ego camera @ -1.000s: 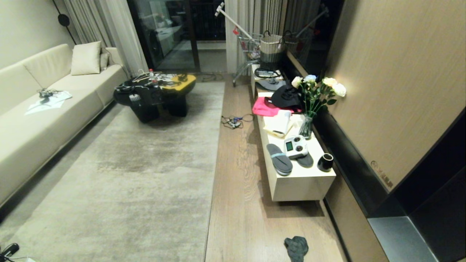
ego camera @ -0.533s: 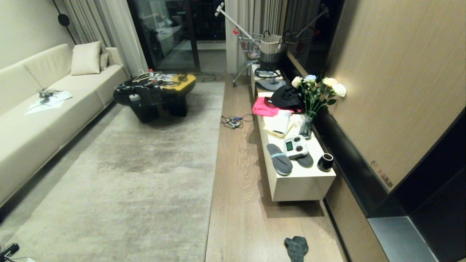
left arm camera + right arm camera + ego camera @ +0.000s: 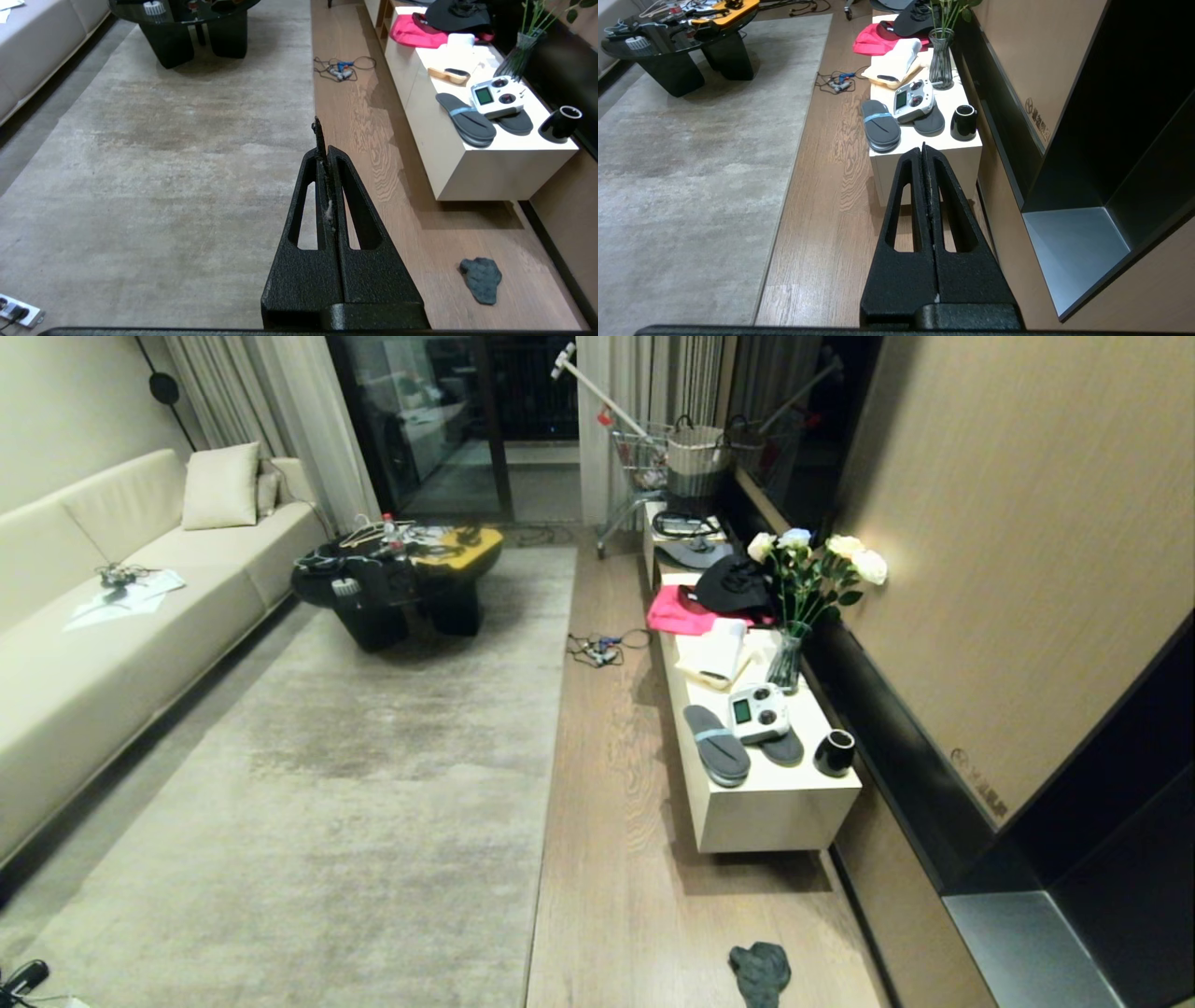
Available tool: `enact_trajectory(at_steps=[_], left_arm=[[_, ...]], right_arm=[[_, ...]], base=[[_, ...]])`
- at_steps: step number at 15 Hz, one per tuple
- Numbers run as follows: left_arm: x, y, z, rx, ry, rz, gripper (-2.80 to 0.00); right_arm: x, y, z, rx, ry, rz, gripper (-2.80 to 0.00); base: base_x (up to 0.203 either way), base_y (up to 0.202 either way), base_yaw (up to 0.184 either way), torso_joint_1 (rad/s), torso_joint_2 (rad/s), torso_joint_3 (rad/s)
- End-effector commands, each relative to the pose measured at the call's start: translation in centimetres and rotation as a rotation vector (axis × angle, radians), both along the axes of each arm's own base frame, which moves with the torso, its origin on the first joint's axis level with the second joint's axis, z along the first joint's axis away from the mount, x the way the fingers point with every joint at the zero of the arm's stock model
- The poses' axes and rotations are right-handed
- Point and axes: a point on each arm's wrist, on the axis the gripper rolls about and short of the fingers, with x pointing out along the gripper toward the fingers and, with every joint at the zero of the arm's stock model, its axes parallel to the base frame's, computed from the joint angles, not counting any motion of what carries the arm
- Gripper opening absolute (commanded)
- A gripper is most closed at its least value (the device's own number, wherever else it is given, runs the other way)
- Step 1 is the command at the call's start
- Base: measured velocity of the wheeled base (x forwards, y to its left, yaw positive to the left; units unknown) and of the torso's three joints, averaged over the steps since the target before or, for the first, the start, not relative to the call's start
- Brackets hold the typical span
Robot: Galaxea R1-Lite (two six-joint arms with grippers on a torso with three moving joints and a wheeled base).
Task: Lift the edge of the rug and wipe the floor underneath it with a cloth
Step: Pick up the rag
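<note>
Nothing has moved since earlier. Both arms parked; left end effector (image 3: 322,135) and right end effector (image 3: 923,151) pressed together, empty. Cloth (image 3: 761,973) lies on floor (image 3: 607,859), apart from rug edge (image 3: 546,784). Risk: rug's pile resisting pinch.

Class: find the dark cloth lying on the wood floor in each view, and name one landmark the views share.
Head view: cloth, bottom edge, right of centre.
Left wrist view: cloth, lower right.
Right wrist view: not in it.
Shared landmark: the white cabinet.
</note>
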Motion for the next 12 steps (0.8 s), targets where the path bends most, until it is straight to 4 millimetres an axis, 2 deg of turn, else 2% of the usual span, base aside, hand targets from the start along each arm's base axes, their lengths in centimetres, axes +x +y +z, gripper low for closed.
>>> enact_trajectory(at_steps=[1,12], left_arm=[[0.01,0.00,0.02,0.000,0.000,0.000,-2.80],[0.01,0.00,0.02,0.000,0.000,0.000,-2.80]], right_arm=[[0.01,0.00,0.01,0.001,0.001,0.000,-2.80],[0.01,0.00,0.01,0.002,0.000,0.000,-2.80]], base=[[0.000,0.000,0.000,-0.121,0.27,0.157],[0.000,0.000,0.000,-0.130,0.32,0.183]])
